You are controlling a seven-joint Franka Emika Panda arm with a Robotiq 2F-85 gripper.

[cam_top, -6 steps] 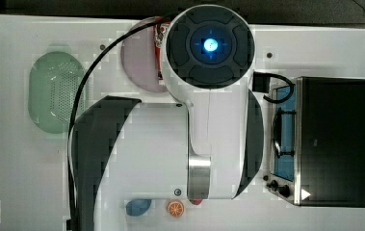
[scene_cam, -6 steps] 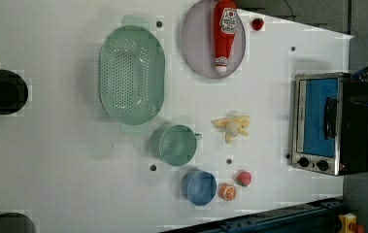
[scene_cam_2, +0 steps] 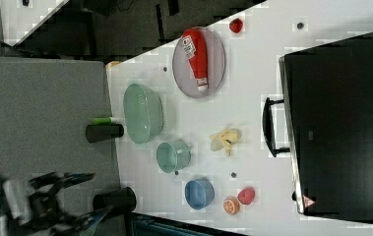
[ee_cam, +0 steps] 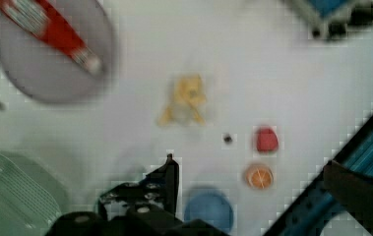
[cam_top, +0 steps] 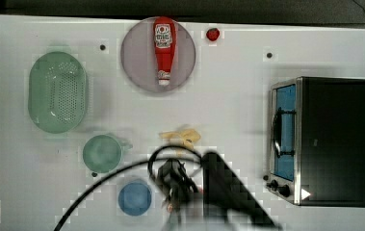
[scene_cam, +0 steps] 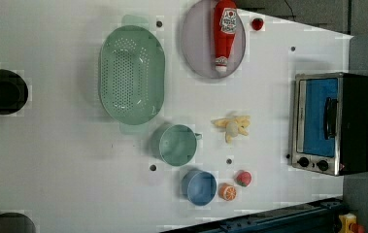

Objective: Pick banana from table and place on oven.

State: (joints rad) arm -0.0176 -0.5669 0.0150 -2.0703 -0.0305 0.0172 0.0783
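Lying on a grey plate (cam_top: 136, 67), ketchup bottle (cam_top: 163, 48), label unreadable.

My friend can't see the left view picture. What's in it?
A peeled banana lies on a white table, apart from a toaster oven on the left view's right. Nearby are a green colander, a ketchup bottle on a plate and two cups.

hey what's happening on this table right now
A robot arm is set to move the banana onto the oven. Nothing is picked up yet: the banana lies on the white table between the green cup and the oven. The gripper hangs above the table near the blue bowl in the top view, jaws open and empty. The oven's black top is bare.
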